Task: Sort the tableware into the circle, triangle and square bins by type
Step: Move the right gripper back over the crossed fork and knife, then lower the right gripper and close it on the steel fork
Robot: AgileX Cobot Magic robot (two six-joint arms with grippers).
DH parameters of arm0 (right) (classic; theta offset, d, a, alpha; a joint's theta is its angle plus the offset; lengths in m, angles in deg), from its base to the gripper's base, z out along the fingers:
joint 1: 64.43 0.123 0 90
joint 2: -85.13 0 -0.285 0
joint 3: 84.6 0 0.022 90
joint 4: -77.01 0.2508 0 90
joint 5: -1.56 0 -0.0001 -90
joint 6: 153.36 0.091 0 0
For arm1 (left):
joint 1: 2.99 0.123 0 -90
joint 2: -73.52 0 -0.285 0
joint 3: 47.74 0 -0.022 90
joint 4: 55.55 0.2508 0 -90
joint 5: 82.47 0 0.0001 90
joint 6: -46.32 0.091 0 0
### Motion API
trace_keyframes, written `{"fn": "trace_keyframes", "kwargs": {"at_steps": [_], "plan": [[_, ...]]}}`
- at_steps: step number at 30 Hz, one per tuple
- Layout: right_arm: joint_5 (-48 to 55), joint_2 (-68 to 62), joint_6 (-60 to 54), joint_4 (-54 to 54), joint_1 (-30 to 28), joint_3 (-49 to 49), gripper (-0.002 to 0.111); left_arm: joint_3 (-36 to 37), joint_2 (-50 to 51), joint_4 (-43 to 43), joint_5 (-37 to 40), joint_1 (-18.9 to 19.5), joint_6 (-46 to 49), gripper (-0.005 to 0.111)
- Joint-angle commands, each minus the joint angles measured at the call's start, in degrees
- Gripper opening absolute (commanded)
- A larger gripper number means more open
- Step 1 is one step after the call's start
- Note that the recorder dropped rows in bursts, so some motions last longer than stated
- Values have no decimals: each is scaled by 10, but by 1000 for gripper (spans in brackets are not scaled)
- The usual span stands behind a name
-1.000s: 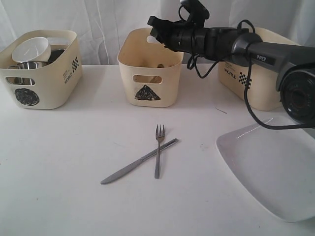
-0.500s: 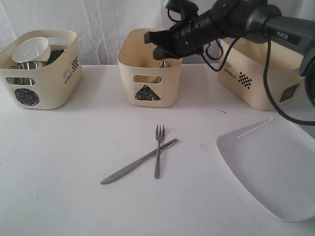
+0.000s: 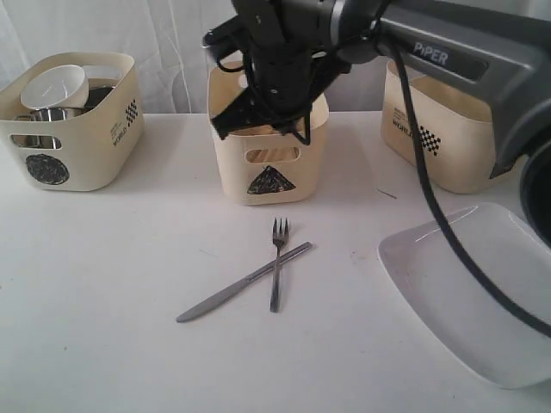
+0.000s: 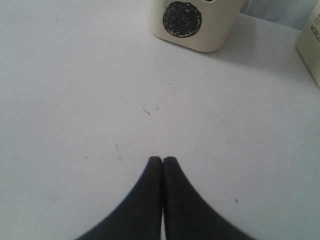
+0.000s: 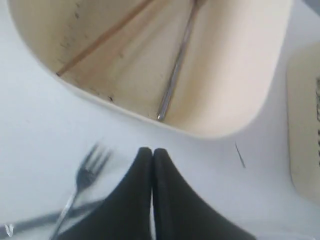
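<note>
A steel fork (image 3: pixel 277 267) and knife (image 3: pixel 243 284) lie crossed mid-table; the fork shows blurred in the right wrist view (image 5: pixel 82 175). The white plate (image 3: pixel 473 292) sits at the front right. The circle bin (image 3: pixel 103 138) at the left holds a white bowl (image 3: pixel 56 86) and a steel mug (image 3: pixel 47 114). Inside the triangle bin (image 3: pixel 269 163) lie a wooden chopstick (image 5: pixel 105 37) and a steel spoon handle (image 5: pixel 175 70). The square bin (image 3: pixel 439 138) stands at the right. My right gripper (image 5: pixel 152 151) is shut and empty, above the table just before the triangle bin. My left gripper (image 4: pixel 163 160) is shut over bare table.
The right arm (image 3: pixel 362 34) reaches across from the upper right, covering the triangle bin's top. White curtain hangs behind the bins. In the left wrist view the circle bin (image 4: pixel 192 25) is ahead, with another bin's corner (image 4: pixel 312 40) at the side.
The right arm swung leftward and tipped down over the triangle bin's front. Its gripper went from open to shut. The triangle bin shifted slightly. The left gripper stayed shut.
</note>
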Motion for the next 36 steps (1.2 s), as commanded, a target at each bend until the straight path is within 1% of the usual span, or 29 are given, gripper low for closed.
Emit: {"fn": "trace_keyframes", "kwargs": {"at_steps": [1,4,6,9,11,12,13,15,18,21,23,25,27,29,32,33,34,36], "plan": [[-7,5,55,-24,-1,0,0,2,-3,-4,-3,-3,0,0],[60,14,56,-20,-1,0,0,2,-3,-4,-3,-3,0,0],[60,28,44,1,-1,0,0,2,-3,-4,-3,-3,0,0],[60,66,36,108,-1,-15,0,2,-3,-4,-3,-3,-1,0],[60,87,2,208,4,-33,0,2,-3,-4,-3,-3,-1,0],[60,94,5,242,9,-43,0,2,-3,-4,-3,-3,-1,0],[60,102,10,248,18,-60,0,2,-3,-4,-3,-3,0,0],[60,114,49,206,43,-100,0,2,-3,-4,-3,-3,0,0],[49,139,149,72,101,-194,0,2,-3,-4,-3,-3,0,0],[-37,152,254,-33,156,-276,0,2,-3,-4,-3,-3,0,0],[-84,148,313,-56,165,-314,0,2,-3,-4,-3,-3,0,0],[-106,135,339,-35,161,-334,1,2,-3,-4,-3,-3,0,0],[-99,117,333,14,145,-337,7,2,-3,-4,-3,-3,0,0],[-109,101,310,67,122,-337,20,2,-3,-4,-3,-3,0,0],[-138,84,285,132,85,-337,40,2,-3,-4,-3,-23,0,0],[-145,80,285,149,72,-337,44,2,-3,-4,-3,-28,0,0],[-148,77,284,161,60,-337,46,2,-3,-4,-3,-31,0,0],[-157,71,284,169,44,-337,46,2,-3,-4,-3,-31,0,0]]}}
